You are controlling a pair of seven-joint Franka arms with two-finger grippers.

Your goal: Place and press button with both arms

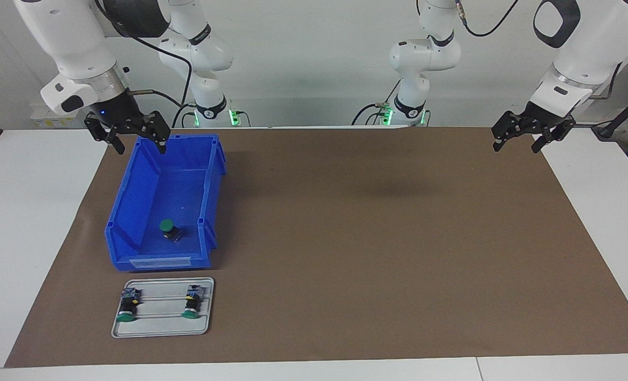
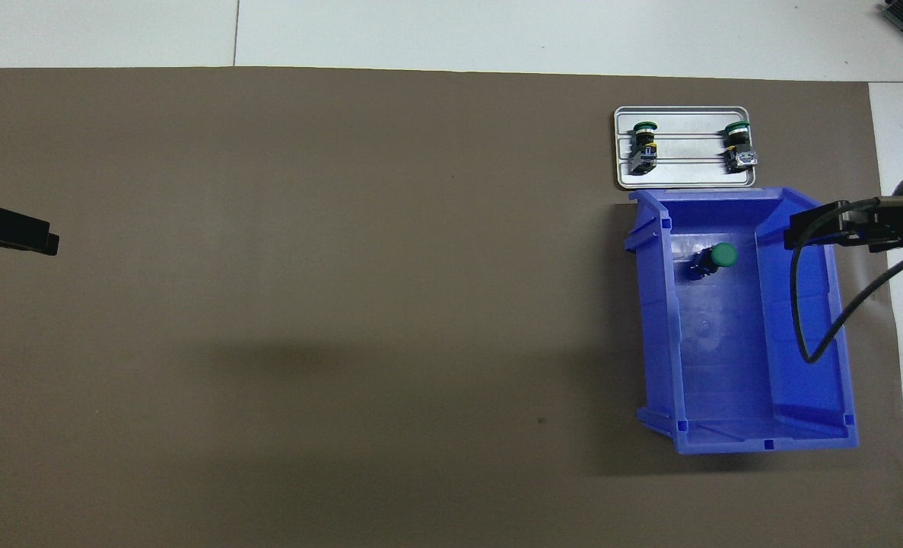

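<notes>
The button [image 1: 170, 229] has a round green cap and a short black body. It lies on the floor of a blue bin [image 1: 134, 209], toward the bin's end farther from the robots, and it shows in the overhead view too [image 2: 717, 256]. My right gripper [image 1: 139, 145] hangs open and holds nothing, above the bin. My left gripper [image 1: 516, 147] is also open with nothing in it. It is raised over the edge of the brown mat [image 1: 372, 238] at the left arm's end of the table.
A grey tray [image 1: 160, 328] lies just past the bin, farther from the robots. Two similar green-capped buttons [image 1: 127, 306] [image 1: 192, 302] lie on their sides on its rails. White tabletop [image 1: 28, 238] borders the mat.
</notes>
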